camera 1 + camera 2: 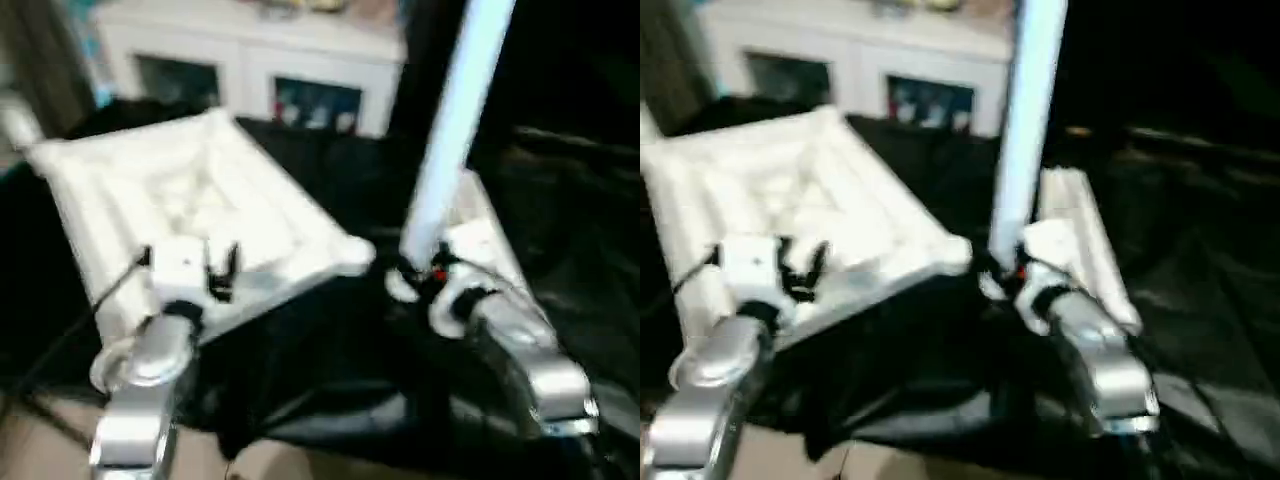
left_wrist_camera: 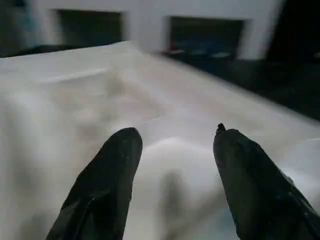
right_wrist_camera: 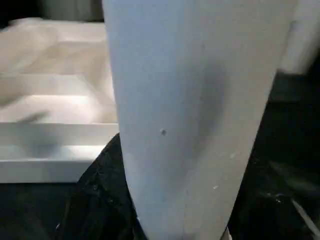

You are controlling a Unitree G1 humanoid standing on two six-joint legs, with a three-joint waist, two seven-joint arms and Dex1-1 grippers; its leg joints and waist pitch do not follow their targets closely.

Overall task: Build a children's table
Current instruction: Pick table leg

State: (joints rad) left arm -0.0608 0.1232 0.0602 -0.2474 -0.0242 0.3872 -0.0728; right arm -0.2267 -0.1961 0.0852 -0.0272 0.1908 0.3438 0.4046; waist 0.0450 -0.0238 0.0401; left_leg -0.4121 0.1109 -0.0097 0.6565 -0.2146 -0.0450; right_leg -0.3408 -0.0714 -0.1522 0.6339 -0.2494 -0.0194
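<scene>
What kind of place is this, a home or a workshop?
Probably a room in a home, though I cannot be sure. A white cabinet with glass doors stands at the back, and the upturned white tabletop lies on a surface draped in black cloth.

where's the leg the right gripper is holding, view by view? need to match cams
Left eye view: table leg stands near upright right of centre, base in the right gripper.
Right eye view: same leg, just right of centre.
Left wrist view: tabletop underside beyond the left gripper; no leg.
Right wrist view: leg close up, centre.
Shared landmark: the upturned tabletop.
</scene>
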